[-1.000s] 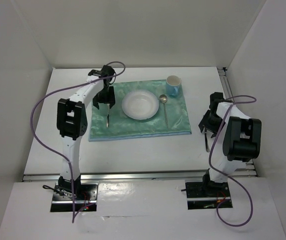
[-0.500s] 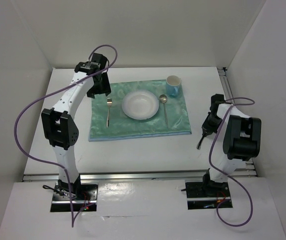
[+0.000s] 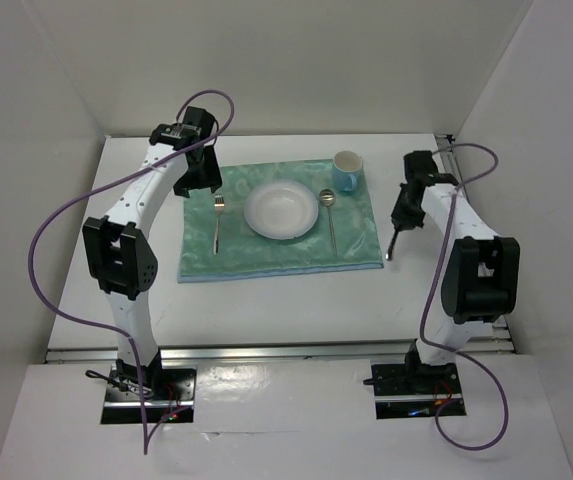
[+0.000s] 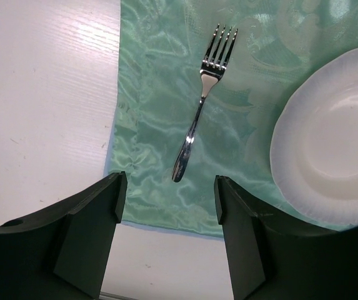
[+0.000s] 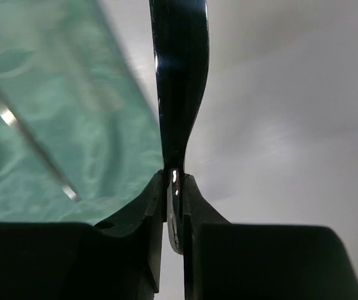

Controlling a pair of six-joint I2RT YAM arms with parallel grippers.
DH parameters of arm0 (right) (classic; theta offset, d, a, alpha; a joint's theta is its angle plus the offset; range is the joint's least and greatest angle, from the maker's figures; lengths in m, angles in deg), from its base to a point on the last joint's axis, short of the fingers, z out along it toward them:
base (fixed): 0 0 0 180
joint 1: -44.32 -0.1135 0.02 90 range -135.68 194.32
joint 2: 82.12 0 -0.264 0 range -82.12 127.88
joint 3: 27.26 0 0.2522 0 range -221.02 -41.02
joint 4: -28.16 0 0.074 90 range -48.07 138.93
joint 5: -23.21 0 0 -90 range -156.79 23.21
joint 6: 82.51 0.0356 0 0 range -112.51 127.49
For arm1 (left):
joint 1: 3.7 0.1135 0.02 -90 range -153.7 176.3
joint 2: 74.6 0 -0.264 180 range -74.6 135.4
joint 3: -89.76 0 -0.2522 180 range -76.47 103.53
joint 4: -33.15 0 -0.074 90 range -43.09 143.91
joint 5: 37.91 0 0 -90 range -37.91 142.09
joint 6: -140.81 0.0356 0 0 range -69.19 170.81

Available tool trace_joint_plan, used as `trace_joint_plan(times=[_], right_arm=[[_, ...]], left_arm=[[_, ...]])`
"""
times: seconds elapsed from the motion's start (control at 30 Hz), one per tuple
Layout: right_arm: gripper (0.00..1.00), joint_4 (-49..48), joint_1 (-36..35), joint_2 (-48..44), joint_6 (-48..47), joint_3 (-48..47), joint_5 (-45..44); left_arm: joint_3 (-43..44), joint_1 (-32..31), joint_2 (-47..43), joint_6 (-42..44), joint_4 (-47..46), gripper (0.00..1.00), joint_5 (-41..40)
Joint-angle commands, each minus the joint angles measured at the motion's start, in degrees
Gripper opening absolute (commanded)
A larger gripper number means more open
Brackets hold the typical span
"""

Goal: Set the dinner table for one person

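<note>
On the white dinner table (image 3: 266, 300) lies a green mat (image 3: 266, 255) with a white plate (image 3: 281, 210), a fork (image 3: 218, 220) to its left, a spoon (image 3: 330, 215) to its right and a blue mug (image 3: 347, 171) at the far right corner. My left gripper (image 3: 198, 180) hovers open near the mat's far left corner. In the left wrist view the fork (image 4: 197, 119) lies beyond the empty fingers (image 4: 97, 225). My right gripper (image 3: 400, 218) is shut on a metal utensil (image 3: 392, 240) that hangs just off the mat's right edge. The right wrist view shows the jaws pinching the utensil (image 5: 179, 75).
A metal rail (image 3: 266, 352) runs along the table's near edge, and another (image 3: 456, 170) along the right side. White walls enclose the table on three sides. The mat (image 5: 54, 94) and the blurred spoon handle (image 5: 35, 150) lie left of the held utensil.
My right gripper closed on the utensil at the table's right side and carried it away and leftward to the mat's right edge. My left gripper drew back from the fork, then stayed still.
</note>
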Motion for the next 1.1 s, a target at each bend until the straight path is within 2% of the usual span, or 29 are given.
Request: trace_joint_plan(times=[0.0, 0.13, 0.4, 0.8, 0.87, 0.9, 0.93, 1.0, 1.03, 1.07], right_arm=[[0.00, 2.83, -6.26, 2.76, -3.64, -7.08, 4.56], [0.00, 2.83, -10.75, 8.40, -4.88, -12.71, 5.81], [0.00, 6.17, -13.48, 20.61, -5.50, -23.17, 6.52], [0.01, 6.16, -14.71, 27.30, -5.50, -27.83, 6.34], [0.11, 8.09, -14.71, 28.97, -5.50, -30.21, 5.64], [0.27, 8.10, -15.32, 28.97, -5.50, -30.22, 4.94], [0.33, 8.62, -15.32, 28.97, -5.50, -30.74, 4.32], [0.38, 8.63, -15.85, 27.92, -4.80, -30.74, 3.80], [0.48, 9.15, -15.85, 27.31, -4.79, -30.74, 3.79], [0.54, 9.16, -15.85, 25.65, -4.10, -30.13, 2.83]], left_arm=[[1.80, -0.08, -1.89, -0.96, 0.80, 0.75, -1.35], [1.19, -0.08, -1.89, -0.96, 1.32, 0.75, -1.35], [0.04, -0.08, -3.04, -0.96, 1.33, 0.75, -3.11], [-1.01, -0.08, -3.56, -1.48, 1.33, 0.75, -3.11], [-1.01, -0.08, -3.56, -1.48, 1.33, 0.75, -3.11], [-1.01, -0.08, -3.56, -1.48, 1.33, 0.75, -3.11], [-1.01, -0.08, -3.56, -1.48, 1.33, 0.75, -3.11], [-1.01, -0.08, -3.56, -1.48, 1.33, 0.75, -2.59], [-1.01, -0.08, -3.56, -1.48, 1.33, 0.75, -2.58], [-1.01, -0.08, -4.17, -1.48, 1.33, 0.75, -2.58]])
